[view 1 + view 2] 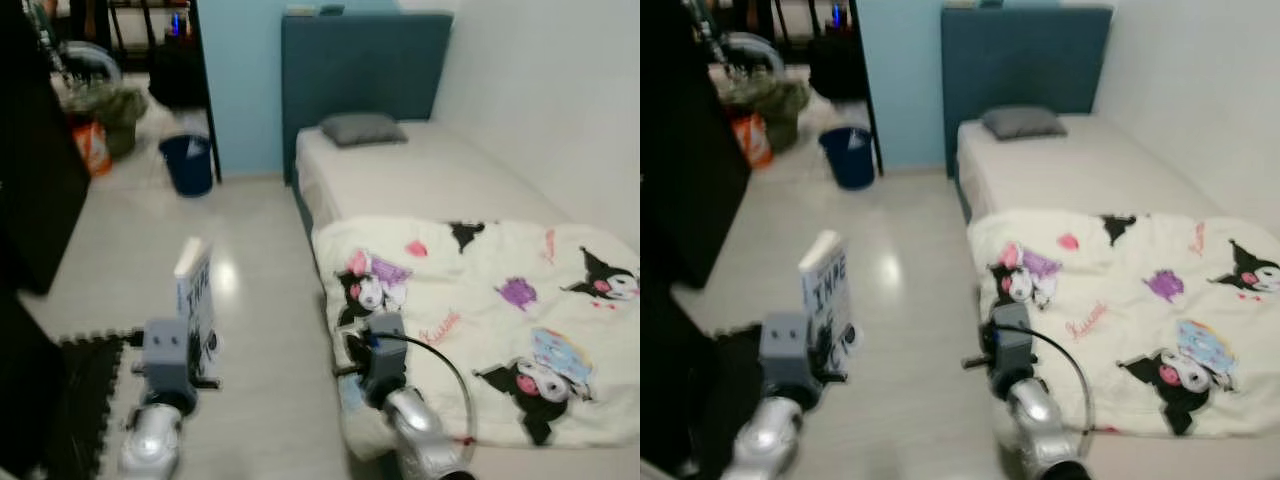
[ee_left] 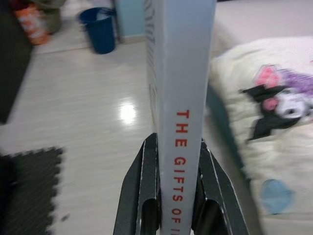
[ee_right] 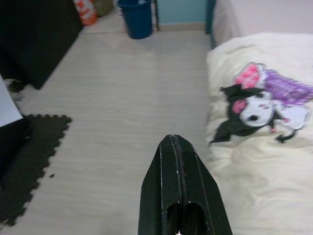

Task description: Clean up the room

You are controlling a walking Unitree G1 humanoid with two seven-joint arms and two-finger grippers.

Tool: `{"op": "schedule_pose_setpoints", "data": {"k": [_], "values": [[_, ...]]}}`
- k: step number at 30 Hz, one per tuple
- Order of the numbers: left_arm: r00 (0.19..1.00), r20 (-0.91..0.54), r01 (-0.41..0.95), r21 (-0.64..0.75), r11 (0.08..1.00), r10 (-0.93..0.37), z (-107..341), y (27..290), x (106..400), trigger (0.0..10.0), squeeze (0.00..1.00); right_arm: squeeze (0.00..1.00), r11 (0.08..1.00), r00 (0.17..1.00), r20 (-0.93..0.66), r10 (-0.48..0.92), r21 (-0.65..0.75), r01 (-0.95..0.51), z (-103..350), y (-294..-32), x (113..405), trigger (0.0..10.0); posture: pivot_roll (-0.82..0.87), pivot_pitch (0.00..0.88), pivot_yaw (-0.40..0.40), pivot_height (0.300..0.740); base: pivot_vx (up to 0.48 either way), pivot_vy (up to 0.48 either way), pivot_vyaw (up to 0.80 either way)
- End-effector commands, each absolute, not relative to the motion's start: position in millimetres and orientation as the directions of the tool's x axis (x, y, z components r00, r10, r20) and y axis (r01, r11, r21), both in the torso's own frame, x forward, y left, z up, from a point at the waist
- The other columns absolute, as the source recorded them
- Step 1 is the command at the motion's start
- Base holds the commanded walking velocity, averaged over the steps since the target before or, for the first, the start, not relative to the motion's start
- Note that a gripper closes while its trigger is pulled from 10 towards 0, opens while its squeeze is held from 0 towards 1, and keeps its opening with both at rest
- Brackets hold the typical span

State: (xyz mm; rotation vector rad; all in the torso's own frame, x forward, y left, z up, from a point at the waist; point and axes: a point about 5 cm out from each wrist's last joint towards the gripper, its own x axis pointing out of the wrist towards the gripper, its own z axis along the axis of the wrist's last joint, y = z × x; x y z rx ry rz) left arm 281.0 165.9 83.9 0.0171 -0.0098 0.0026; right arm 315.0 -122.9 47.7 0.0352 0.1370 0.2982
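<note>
At the lower left of the left eye view, the left gripper (image 1: 200, 345) pinches a white paperback book with red spine lettering (image 1: 195, 290) by its lower end, its fingers (image 2: 146, 191) clamped on both covers, probably so it carries steadily while the room is tidied. The book stands upright, long axis vertical, above the pale wooden floor (image 1: 250, 240). The right gripper (image 3: 180, 188), fingers pressed together and empty, hangs beside the cream cartoon-print blanket (image 1: 480, 310) on the bed.
</note>
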Motion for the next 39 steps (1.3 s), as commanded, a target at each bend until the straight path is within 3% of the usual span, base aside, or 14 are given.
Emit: {"op": "schedule_pose_setpoints", "data": {"k": [1, 39], "values": [[0.999, 0.029, -0.027, 0.035, 0.999, 0.026, 87, 174, 279, 10.0, 0.00, 0.00, 0.947, 0.937, -0.136, 0.320, 0.072, -0.313, 45, -112, 313, 10.0, 0.02, 0.083, -0.039, 0.740, 0.364, 0.000, 0.00], [0.999, -0.043, -0.022, 0.042, 0.999, 0.024, 71, 174, 283, 10.0, 0.00, 0.00, 0.952, 0.934, -0.187, 0.305, 0.079, -0.296, 33, -114, 307, 10.0, 0.02, 0.083, -0.030, 0.740, 0.361, 0.000, 0.00]]}}
